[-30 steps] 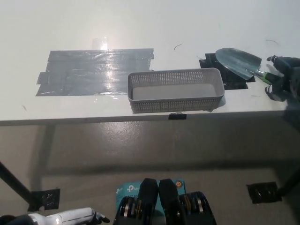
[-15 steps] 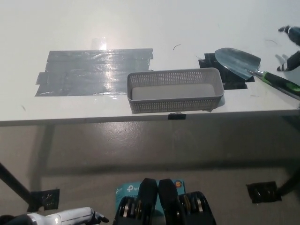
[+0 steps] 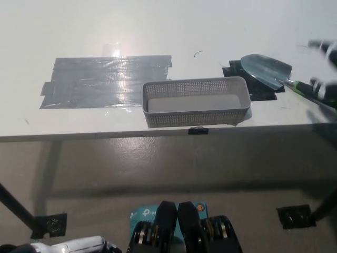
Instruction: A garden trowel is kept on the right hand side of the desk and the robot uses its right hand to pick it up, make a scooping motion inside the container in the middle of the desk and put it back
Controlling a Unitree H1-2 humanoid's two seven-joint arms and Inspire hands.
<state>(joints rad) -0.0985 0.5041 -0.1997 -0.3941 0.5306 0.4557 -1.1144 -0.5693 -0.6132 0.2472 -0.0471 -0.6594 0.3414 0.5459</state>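
Note:
The garden trowel (image 3: 267, 71) lies flat on the white desk (image 3: 158, 31) at the right. Its grey blade rests on black tape, and its green and black handle (image 3: 308, 89) points toward the right edge. My black right hand (image 3: 325, 67) shows blurred at the picture's right edge, open, with fingers spread above and beside the handle's end. I cannot tell whether it touches the handle. The grey perforated container (image 3: 197, 117) stands empty in the middle, near the desk's front edge. My white left hand (image 3: 79, 245) rests low at the bottom left, mostly cut off.
A broad patch of grey tape (image 3: 105, 79) covers the desk left of the container. Black tape pieces (image 3: 258, 90) lie under the trowel. The desk's front edge (image 3: 105, 134) runs just below the container, with floor beneath it.
One second ago my right hand sat at the trowel's handle. It then moved to the upper right, though I cannot tell whether it is clear of the handle. The trowel has barely moved.

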